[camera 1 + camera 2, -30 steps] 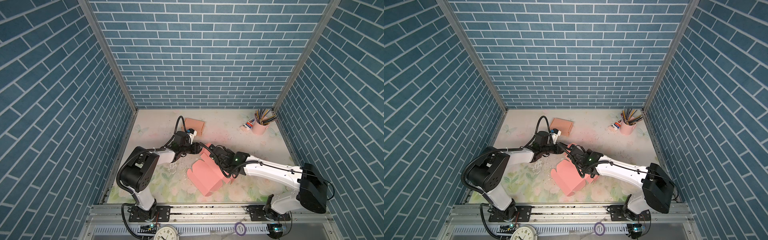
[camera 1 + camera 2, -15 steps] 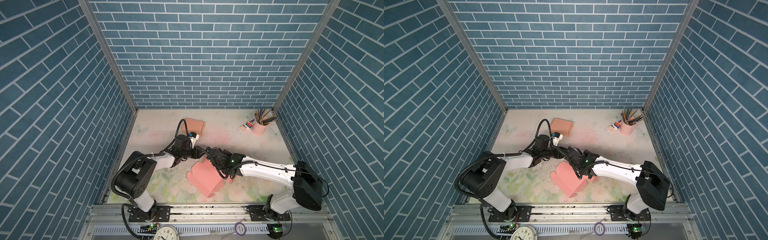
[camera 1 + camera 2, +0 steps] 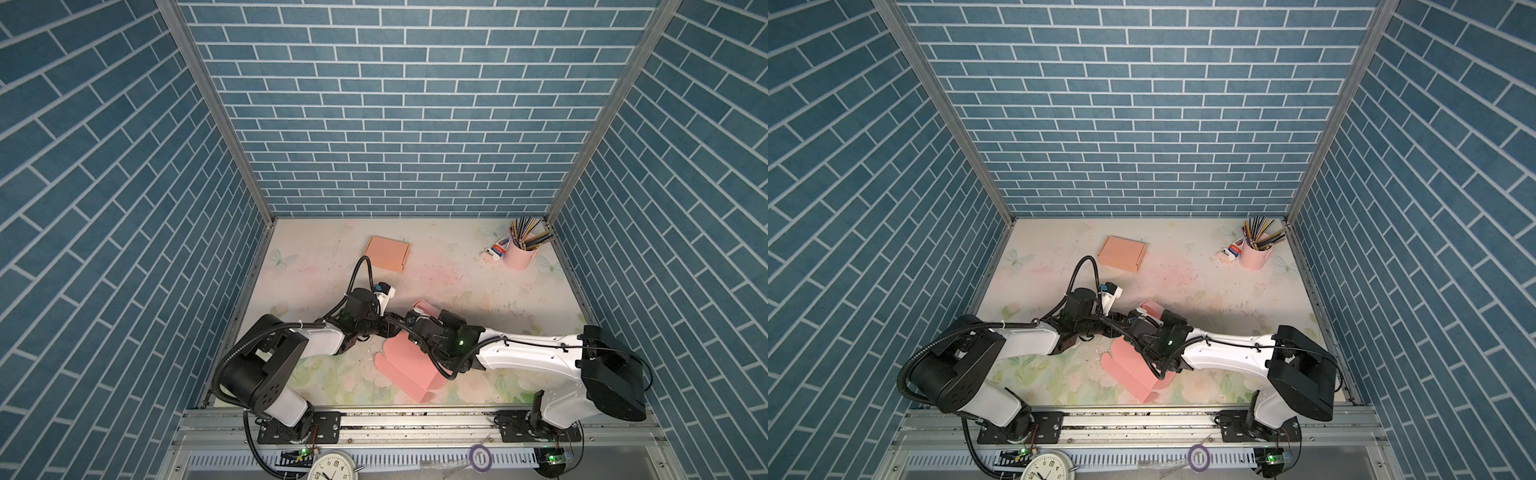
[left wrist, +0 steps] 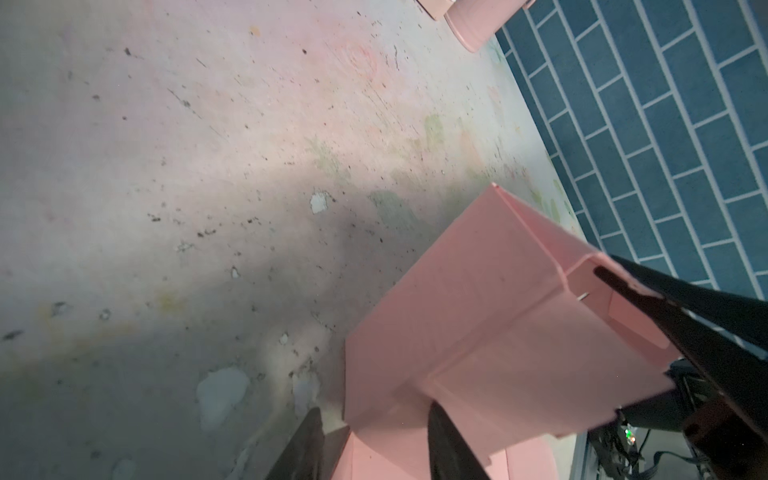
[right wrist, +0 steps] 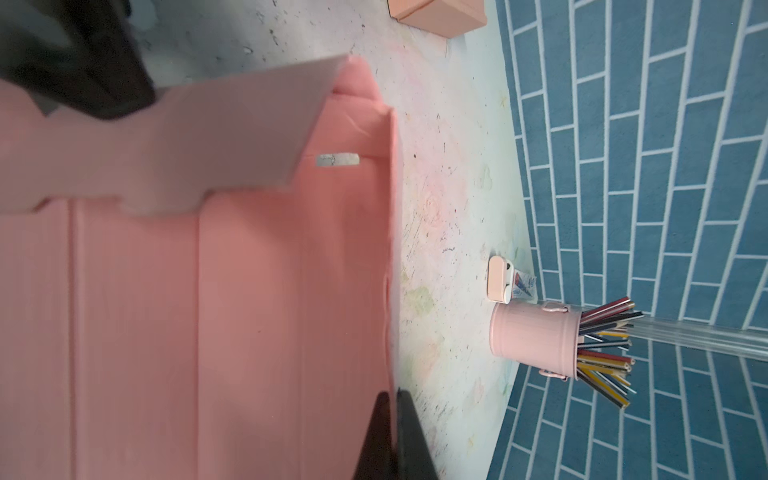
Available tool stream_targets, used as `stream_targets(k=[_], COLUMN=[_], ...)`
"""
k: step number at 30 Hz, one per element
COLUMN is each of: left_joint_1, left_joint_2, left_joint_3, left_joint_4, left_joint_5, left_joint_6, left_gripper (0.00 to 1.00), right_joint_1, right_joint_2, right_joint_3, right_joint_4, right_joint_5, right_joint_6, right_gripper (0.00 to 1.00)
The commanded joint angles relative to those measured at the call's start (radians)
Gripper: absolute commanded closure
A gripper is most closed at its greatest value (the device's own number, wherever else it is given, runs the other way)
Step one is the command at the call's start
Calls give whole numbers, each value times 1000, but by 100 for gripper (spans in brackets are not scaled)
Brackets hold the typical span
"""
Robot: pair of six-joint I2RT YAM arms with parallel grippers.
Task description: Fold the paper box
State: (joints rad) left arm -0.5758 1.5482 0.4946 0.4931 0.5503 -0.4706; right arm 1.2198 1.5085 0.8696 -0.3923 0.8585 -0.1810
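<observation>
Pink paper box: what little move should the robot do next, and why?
Probably the left gripper should fold the flap between its jaws inward. The right gripper is shut on a wall edge of the paper box, which looks only partly folded.

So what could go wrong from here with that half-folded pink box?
The right jaws pinch only the thin rim of the paper box, so it might slip free or crease. The loose flap is not tucked in and could spring back. The left arm and right arm meet closely over the box, so they might bump.
</observation>
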Motion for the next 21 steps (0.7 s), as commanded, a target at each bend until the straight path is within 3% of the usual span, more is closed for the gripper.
stream_targets(k=[1,10,21], left_joint_1=[-23,-68,-114], left_joint_2=[-36,-80,-136], left_joint_3=[-46,-126,-197], left_joint_4=[102,189,204], left_joint_5=[-35,-104,-194], left_joint_6=[33,74,115], left_gripper=[57,54,47], right_joint_1=[41,120,182], right_joint_2=[8,38,32], right_joint_3=[-28,-59,-97], right_joint_4=[39,71,126], right_joint_5=[42,157,207], right_joint_6=[-53,-79,-121], right_gripper=[100,100,100])
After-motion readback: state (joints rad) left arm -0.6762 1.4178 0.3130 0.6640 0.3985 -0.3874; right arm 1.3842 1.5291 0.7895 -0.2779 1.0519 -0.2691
